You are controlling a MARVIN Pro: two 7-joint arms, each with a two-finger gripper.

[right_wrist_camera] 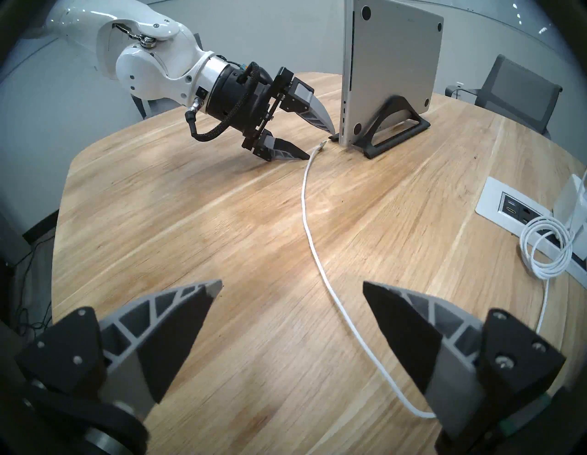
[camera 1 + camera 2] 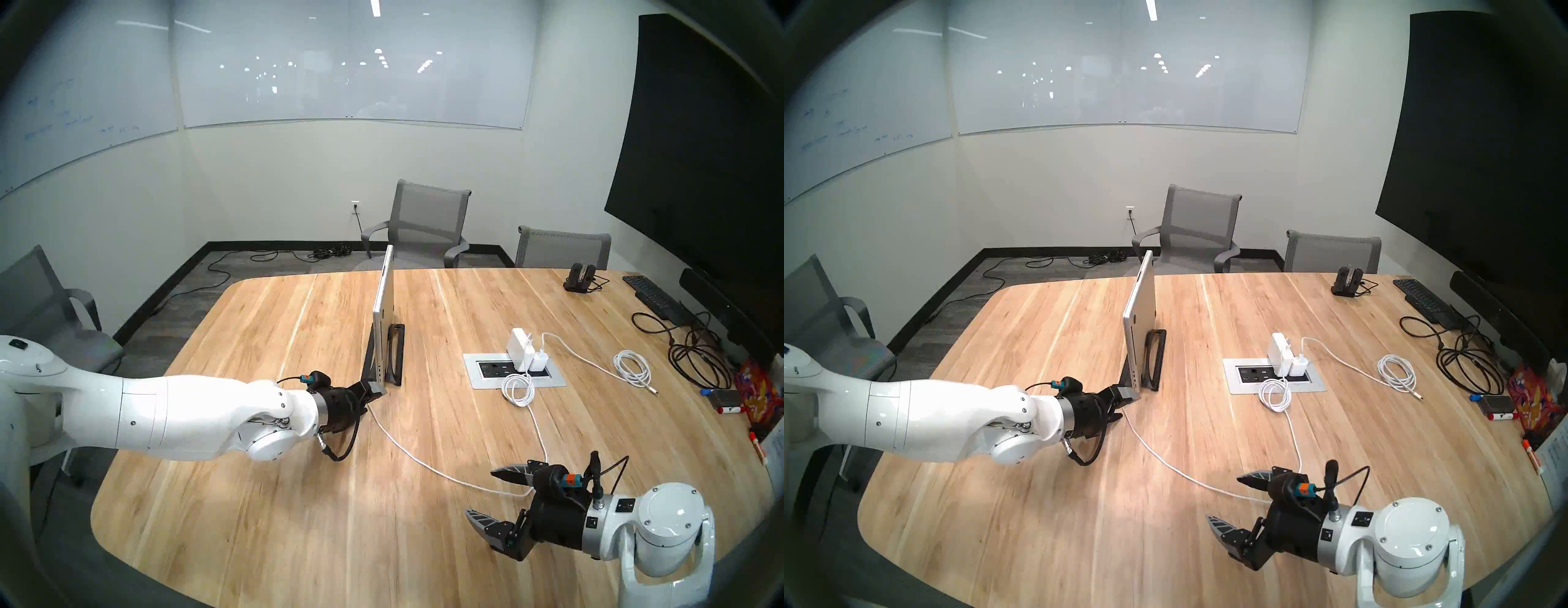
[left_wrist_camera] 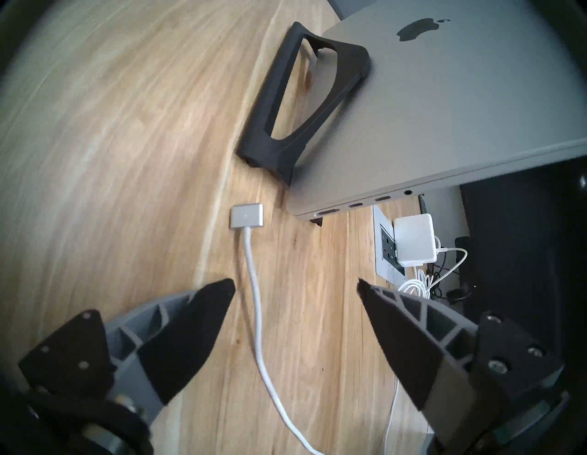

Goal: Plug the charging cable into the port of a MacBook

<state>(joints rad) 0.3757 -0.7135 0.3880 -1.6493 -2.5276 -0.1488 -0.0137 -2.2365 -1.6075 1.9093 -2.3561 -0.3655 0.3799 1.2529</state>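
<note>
The silver MacBook (image 2: 383,314) (image 1: 390,73) stands on edge in a black stand (image 3: 286,105), its row of ports (image 3: 355,205) facing me near the table. The charging cable (image 1: 306,203) (image 2: 407,452) lies across the wood. Its flat silver connector (image 3: 247,216) rests on the table just short of the MacBook's lower corner. My left gripper (image 3: 295,282) (image 1: 319,143) (image 2: 373,395) is open and tilted down, its fingers either side of the cord behind the connector, holding nothing. Near the front edge my right gripper (image 1: 292,283) (image 2: 480,492) hovers open over the cable's slack.
A white power adapter (image 2: 519,342) sits in the table's socket box (image 2: 483,378), with a cable loop beside it. A coiled white cable (image 2: 632,367), black cables (image 2: 695,356), a black keyboard (image 2: 653,297) and markers lie at the right. Grey chairs (image 2: 428,220) surround the table.
</note>
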